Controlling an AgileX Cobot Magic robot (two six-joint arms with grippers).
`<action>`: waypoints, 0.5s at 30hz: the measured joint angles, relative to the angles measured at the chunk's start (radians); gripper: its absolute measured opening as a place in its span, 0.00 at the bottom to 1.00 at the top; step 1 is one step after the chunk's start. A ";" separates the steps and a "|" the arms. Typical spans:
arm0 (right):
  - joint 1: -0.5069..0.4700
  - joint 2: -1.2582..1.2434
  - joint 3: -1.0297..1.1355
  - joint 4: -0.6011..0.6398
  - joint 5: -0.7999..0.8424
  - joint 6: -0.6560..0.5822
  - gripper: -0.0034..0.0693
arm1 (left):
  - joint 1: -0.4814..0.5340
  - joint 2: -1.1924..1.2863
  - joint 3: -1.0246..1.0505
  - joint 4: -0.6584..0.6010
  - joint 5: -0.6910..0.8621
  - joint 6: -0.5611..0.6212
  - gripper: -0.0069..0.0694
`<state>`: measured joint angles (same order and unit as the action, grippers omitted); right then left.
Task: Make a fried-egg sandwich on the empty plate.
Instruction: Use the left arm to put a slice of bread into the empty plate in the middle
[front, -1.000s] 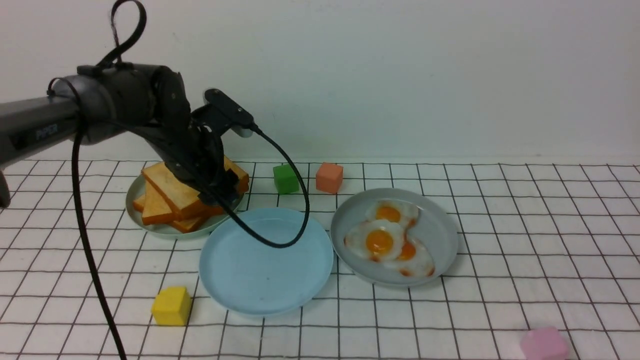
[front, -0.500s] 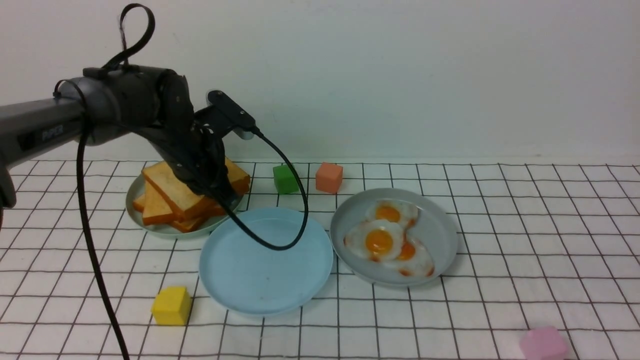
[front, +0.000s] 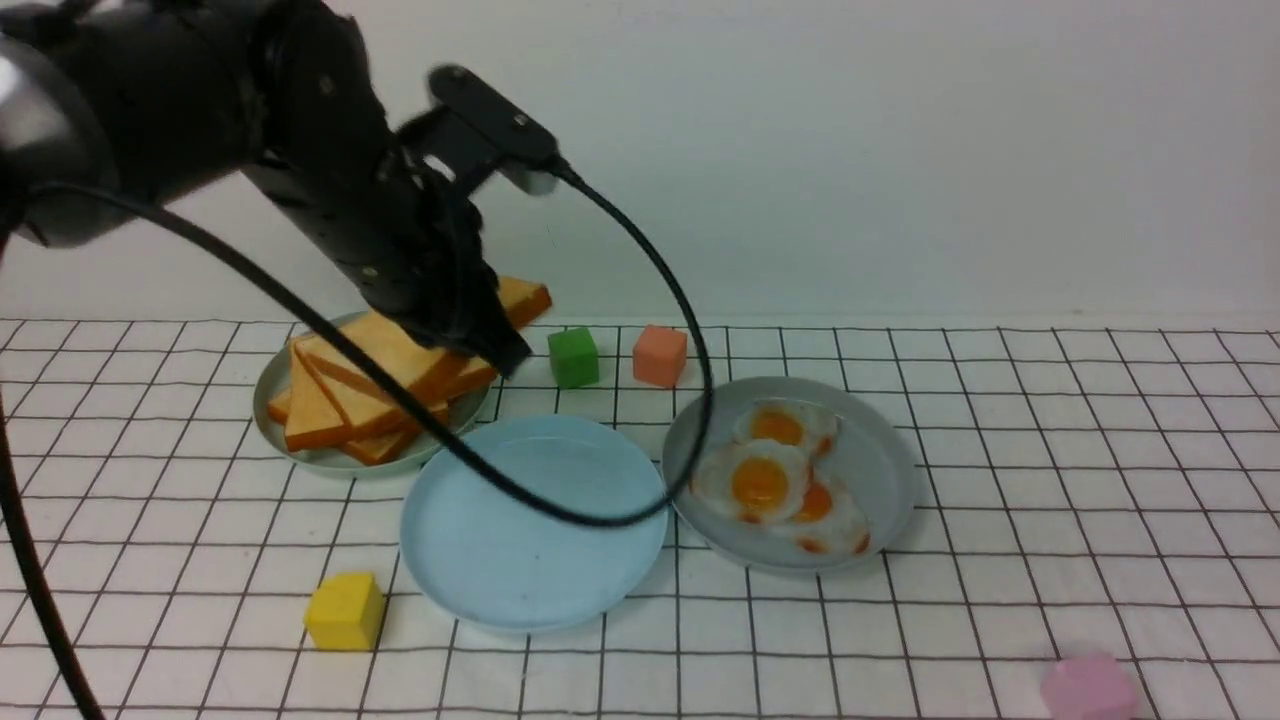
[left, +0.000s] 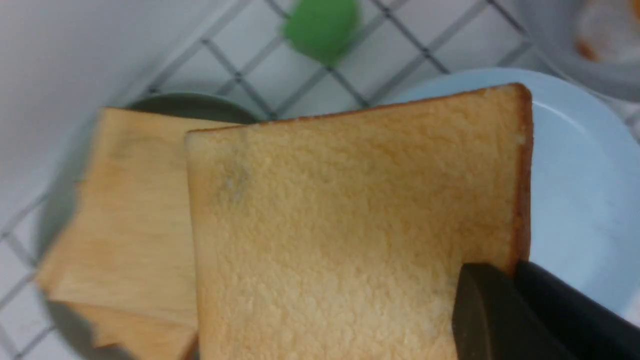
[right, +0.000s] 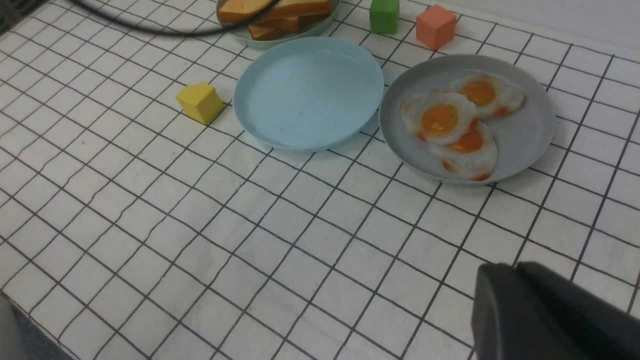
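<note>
My left gripper (front: 492, 340) is shut on the edge of one golden toast slice (front: 515, 298) and holds it tilted above the toast stack (front: 345, 400) on the grey-green plate (front: 300, 455). In the left wrist view the held slice (left: 350, 225) fills the middle, pinched between the dark fingertips (left: 480, 300), with the stack (left: 130, 210) below it. The empty sky-blue plate (front: 530, 530) lies just in front and to the right, also seen in the left wrist view (left: 575, 175). Three fried eggs (front: 760, 480) lie on the grey-blue plate (front: 885, 480). My right gripper (right: 505, 272) is shut and empty, over bare cloth.
A green cube (front: 572, 357) and an orange cube (front: 659, 355) stand behind the plates. A yellow cube (front: 344, 610) sits front left, a pink cube (front: 1088, 688) front right. The left arm's black cable (front: 600, 515) hangs over the sky-blue plate.
My left arm has risen and come nearer the camera, lifting one toast slice off the stack. The cable has swung right, over the egg plate's edge.
</note>
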<state>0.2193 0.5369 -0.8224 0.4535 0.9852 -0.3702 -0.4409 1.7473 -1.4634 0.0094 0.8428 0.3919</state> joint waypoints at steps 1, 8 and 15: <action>0.000 0.000 0.000 0.000 0.000 0.000 0.12 | -0.006 0.000 0.000 0.001 0.000 -0.003 0.11; 0.000 0.000 0.000 0.000 0.000 0.000 0.13 | -0.132 0.046 0.189 0.076 -0.141 -0.038 0.11; 0.000 0.000 0.000 0.014 0.008 0.000 0.13 | -0.133 0.107 0.194 0.097 -0.239 -0.041 0.18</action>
<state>0.2193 0.5369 -0.8224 0.4680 0.9930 -0.3702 -0.5737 1.8544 -1.2693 0.1060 0.6039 0.3512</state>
